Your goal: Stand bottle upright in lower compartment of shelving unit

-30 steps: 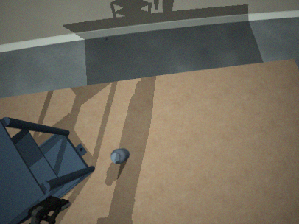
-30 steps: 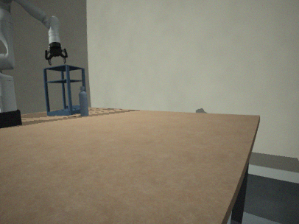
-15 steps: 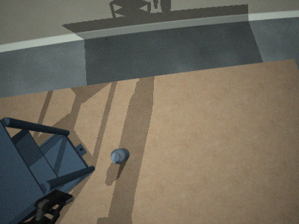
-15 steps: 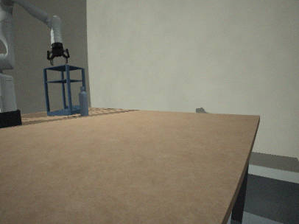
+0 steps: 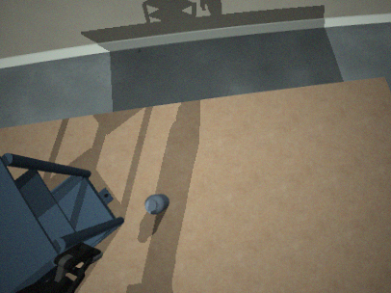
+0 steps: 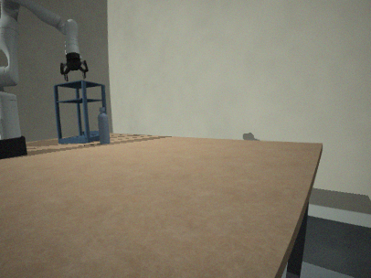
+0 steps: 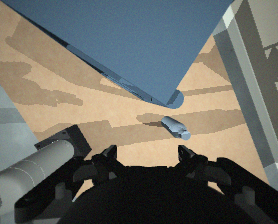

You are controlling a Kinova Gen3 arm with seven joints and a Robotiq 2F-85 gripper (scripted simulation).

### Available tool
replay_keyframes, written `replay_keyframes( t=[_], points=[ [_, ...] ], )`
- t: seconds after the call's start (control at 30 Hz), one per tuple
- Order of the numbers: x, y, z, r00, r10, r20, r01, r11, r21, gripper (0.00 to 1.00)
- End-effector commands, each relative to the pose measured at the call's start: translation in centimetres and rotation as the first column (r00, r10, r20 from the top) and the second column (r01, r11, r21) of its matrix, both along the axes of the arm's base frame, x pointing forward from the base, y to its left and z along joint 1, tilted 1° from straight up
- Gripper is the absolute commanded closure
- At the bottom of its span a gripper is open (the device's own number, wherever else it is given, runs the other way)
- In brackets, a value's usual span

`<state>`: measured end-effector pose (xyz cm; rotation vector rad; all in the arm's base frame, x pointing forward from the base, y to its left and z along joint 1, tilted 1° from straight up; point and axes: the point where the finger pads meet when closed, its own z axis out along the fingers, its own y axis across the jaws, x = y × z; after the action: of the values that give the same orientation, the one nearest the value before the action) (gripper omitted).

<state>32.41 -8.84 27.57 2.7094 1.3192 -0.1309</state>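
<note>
A blue-grey bottle (image 5: 157,203) (image 6: 104,127) (image 7: 175,127) stands upright, cap up, on the table, outside the shelving unit and a little apart from it. The blue shelving unit (image 5: 16,225) (image 6: 83,112) (image 7: 135,45) has a top, a middle shelf and a lower floor. Its lower compartment shows no bottle in it. My gripper (image 6: 75,78) (image 7: 147,151) is open and empty, pointing down. In the exterior view it hangs just above the height of the unit's top. In the wrist view the bottle is beyond the fingertips, well below.
The wooden table (image 5: 289,181) (image 6: 183,199) carries the unit and the bottle. A small blue tab (image 5: 105,196) sticks out at the unit's lower edge, on the side facing the bottle. The arm's base (image 6: 13,146) (image 7: 62,142) stands to the left in the exterior view.
</note>
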Motion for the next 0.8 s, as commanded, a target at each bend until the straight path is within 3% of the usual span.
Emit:
replay_keyframes(
  t=[0.0,0.77],
  points=[
    [0.0,-0.3,0.0,1.000,-0.008,-0.003,0.008,1.000,-0.005,0.00],
    [0.9,-1.5,-0.3,0.997,-0.073,0.002,0.073,0.997,0.010,0.00]
  ],
)
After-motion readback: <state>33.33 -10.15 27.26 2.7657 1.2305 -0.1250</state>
